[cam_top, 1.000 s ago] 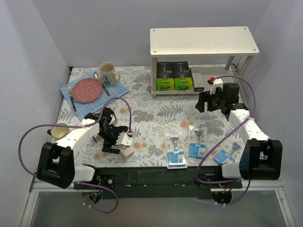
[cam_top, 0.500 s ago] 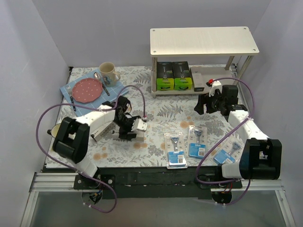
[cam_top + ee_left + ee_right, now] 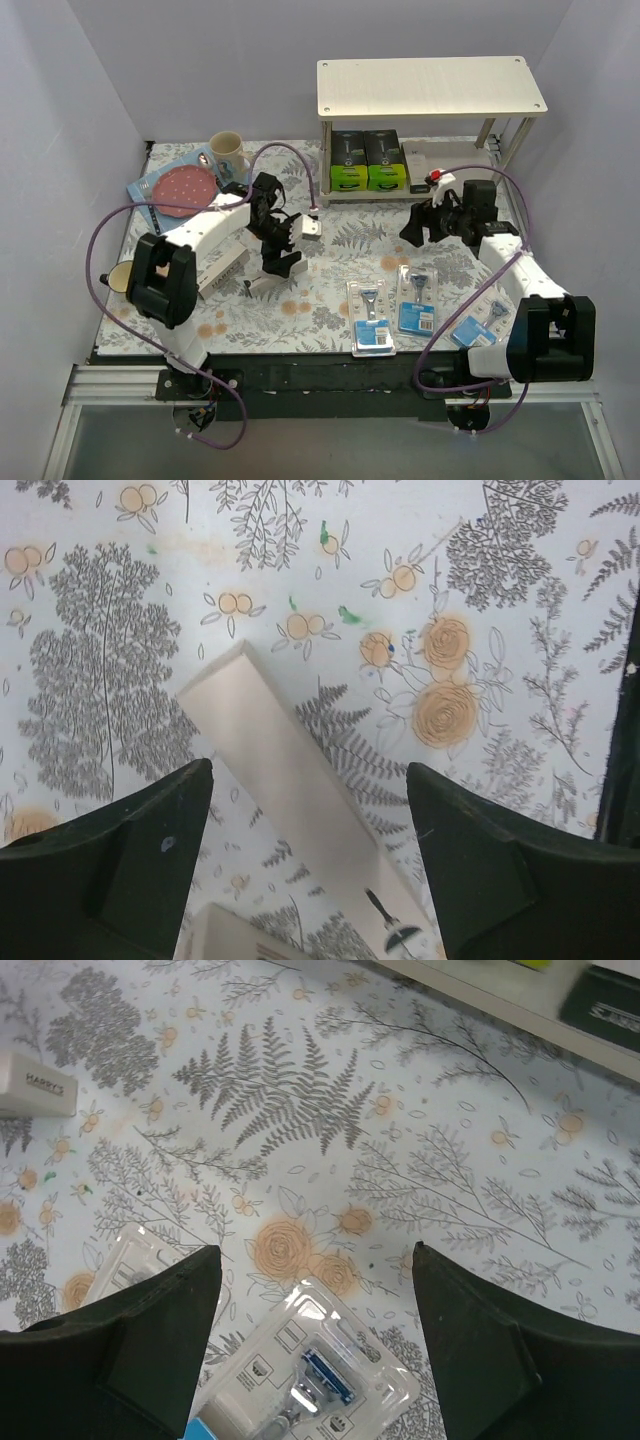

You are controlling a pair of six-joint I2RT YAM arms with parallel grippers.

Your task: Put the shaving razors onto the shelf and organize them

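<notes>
Left arm: you have it swung up from its base toward the middle-left of the worktop point(image 3: 330, 255), wrist bent over so the left pincer point(image 3: 278, 262) faces down at the floral cloth. Its fingers stand apart and grip nothing. A slim white box point(image 3: 270, 720) lies flat and slantwise on the cloth, directly under the gap (no contact seen in the wrist view). A second white box point(image 3: 222, 272) lies just beside it, under the forearm.

Right arm: it is stretched forward, with the right pincer point(image 3: 412, 232) turned leftward in front of the shelf point(image 3: 430, 85). Its fingers are spread and empty. Three blister packs point(image 3: 417, 300) lie flat on the near-right worktop.

On the shelf's lower board, two black-and-lime boxes point(image 3: 366, 162) stand side by side, with a paler pack point(image 3: 424, 160) just to their right.
</notes>
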